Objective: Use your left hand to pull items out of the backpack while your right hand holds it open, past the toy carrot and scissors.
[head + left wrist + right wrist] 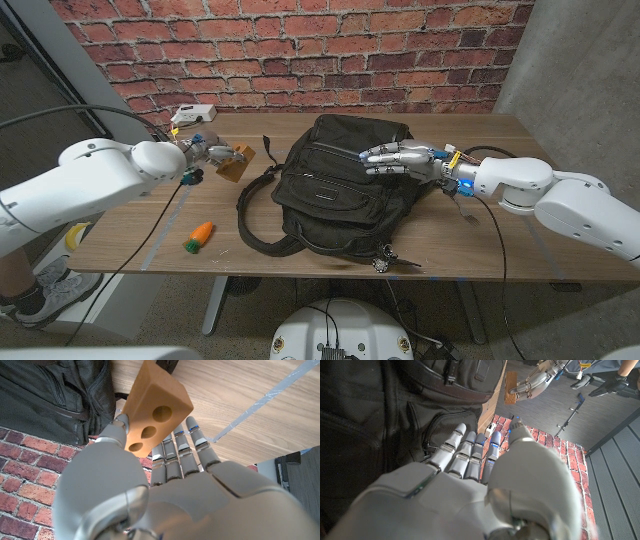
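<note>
The black backpack (335,190) lies in the middle of the wooden table. My right hand (400,158) hovers over its top with the fingers stretched out over the fabric (395,425). Left of the bag, my left hand (205,153) holds a tan toy block with round holes (236,163) above the table; in the left wrist view the block (155,407) is pinched between thumb and fingers. An orange toy carrot (199,235) lies near the front left edge. Scissors (392,263) lie at the bag's front edge.
A white box (193,114) sits at the back left of the table. The backpack's strap (250,215) loops over the table to the bag's left. Cables trail off my right wrist (470,205). A brick wall stands behind the table.
</note>
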Motion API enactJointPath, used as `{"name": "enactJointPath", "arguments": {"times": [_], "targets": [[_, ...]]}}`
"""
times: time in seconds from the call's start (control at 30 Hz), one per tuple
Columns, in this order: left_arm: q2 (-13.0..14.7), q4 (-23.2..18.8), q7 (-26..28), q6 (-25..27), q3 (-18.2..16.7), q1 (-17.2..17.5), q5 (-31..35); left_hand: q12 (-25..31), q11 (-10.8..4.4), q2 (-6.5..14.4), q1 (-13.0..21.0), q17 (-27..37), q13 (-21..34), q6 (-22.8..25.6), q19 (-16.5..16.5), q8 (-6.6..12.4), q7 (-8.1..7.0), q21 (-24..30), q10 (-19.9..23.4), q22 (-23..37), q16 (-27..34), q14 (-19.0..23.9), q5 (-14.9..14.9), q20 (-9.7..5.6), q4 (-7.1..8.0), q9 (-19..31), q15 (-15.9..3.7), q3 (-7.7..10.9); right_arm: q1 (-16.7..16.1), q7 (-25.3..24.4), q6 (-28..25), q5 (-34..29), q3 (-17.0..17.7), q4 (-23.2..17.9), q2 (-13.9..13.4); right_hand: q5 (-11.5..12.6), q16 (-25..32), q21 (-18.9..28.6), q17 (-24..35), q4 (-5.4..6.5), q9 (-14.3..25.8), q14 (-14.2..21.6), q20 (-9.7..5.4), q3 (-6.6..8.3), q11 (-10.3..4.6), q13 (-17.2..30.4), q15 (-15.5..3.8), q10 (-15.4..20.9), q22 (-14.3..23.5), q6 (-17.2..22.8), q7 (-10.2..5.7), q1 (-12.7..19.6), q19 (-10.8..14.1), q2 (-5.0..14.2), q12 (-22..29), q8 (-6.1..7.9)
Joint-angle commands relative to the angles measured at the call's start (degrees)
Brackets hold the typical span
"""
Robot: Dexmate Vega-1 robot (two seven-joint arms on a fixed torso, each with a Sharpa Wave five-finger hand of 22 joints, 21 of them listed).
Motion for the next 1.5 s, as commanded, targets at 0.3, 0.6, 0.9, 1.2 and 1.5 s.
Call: {"name": "enactJointPath", "arguments": {"times": [0.3,0.6,0.9,1.2,1.5], "targets": [[-1.3,0.2,-1.3,2.7,5.2,-5.0,3.8,0.2,-0.51,0.0,0.7,0.4,0.1,1.5,-0.1,0.05,-1.3,0.5,-0.2,0.1,0.0,0.0,0.3,-0.58,0.05,7.6,-0.1,0.21,2.5,2.0,4.4,-1.7,-2.3,5.5,2.5,0.7,-0.1,0.2,-0.4,0.82,-0.2,-2.3,0.59,-1.73,0.48,0.4,1.01,-2.4,0.1,-2.9,0.63,-3.3,-1.7,-1.3,-0.6,-1.66],[-2.8,-0.5,-0.4,7.0,10.3,-9.1,8.8,0.2,-0.5,0.0,0.7,0.5,0.2,1.4,-0.1,0.04,-1.33,0.5,-0.3,0.1,0.0,0.0,0.2,-0.5,0.11,7.5,-0.04,0.21,1.7,1.5,7.8,-3.7,-2.0,6.8,3.1,1.0,-0.2,0.3,-0.6,0.85,-0.3,-3.0,0.73,-1.97,0.78,0.4,1.02,-3.3,0.1,-3.6,0.85,-3.8,-1.8,-1.41,-0.8,-2.06],[-3.3,-0.5,-0.2,8.5,9.7,-8.2,9.1,0.3,-0.52,0.0,0.7,0.6,0.2,1.5,-0.1,0.02,-1.37,0.6,-0.2,0.1,-0.1,0.1,0.2,-0.57,0.13,7.5,-0.14,0.29,-0.4,-0.3,10.2,-4.8,-0.2,6.4,2.7,1.2,-0.2,0.4,-0.8,0.86,-0.4,-3.4,0.71,-2.1,0.76,0.3,1.11,-3.7,0.1,-4.1,0.88,-4.0,-1.8,-1.42,-0.9,-2.34],[-3.6,-0.7,1.1,10.0,9.6,-7.4,10.3,0.3,-0.6,0.0,0.8,0.6,0.2,1.6,-0.1,0.05,-1.45,0.7,-0.1,0.1,-0.1,0.1,0.2,-0.62,0.13,7.4,-0.22,0.3,-3.3,-2.4,14.8,-6.9,1.6,7.1,4.0,1.3,-0.2,0.4,-0.9,0.92,-0.5,-4.0,0.52,-2.27,0.6,0.2,0.86,-4.3,0.1,-5.0,0.65,-4.5,-2.2,-1.38,-1.0,-2.77],[-3.5,0.1,0.7,10.8,10.8,-8.2,11.8,0.4,-0.74,-0.1,0.9,0.6,0.2,1.8,0.0,0.12,-1.51,0.8,-0.1,0.1,-0.3,0.2,0.2,-0.77,0.09,7.4,-0.44,0.43,-4.4,-4.4,19.1,-10.4,1.6,8.9,6.4,1.1,-0.1,0.3,-0.9,2.71,-0.6,-5.2,-0.18,-2.94,0.48,0.1,0.57,-4.9,0.2,-5.6,0.3,-7.6,-3.0,-0.13,-1.0,-3.11]]}}
